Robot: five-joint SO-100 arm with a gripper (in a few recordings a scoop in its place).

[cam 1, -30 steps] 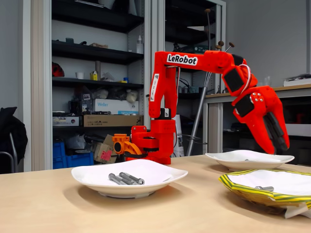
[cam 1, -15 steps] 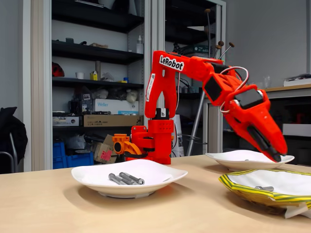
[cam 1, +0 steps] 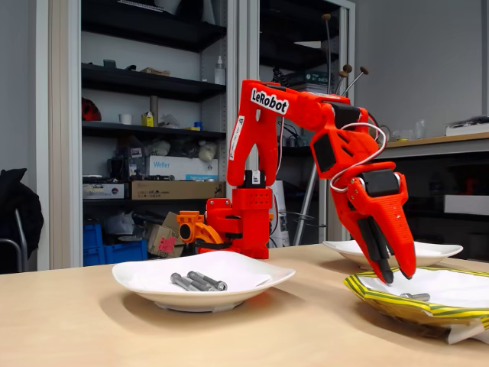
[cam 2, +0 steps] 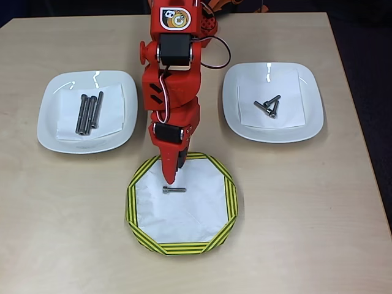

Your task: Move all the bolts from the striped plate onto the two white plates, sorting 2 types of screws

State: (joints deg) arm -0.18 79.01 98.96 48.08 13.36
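Overhead view shows the red gripper (cam 2: pixel 171 178) has swung over and dipped down to the striped plate (cam 2: pixel 138 187), its tip just above the last short bolt (cam 2: pixel 173 190). Its fingers look part open and hold nothing. That bolt likely goes with the short ones on the right white plate (cam 2: pixel 312 101).

"LeRobot" stands in black letters on the red arm's upper link (cam 1: pixel 269 101) in the fixed view. "Weller" is printed on a white box (cam 1: pixel 182 167) on the shelf behind. A white label with small print runs down the arm's upright link (cam 1: pixel 233 138), too small to read
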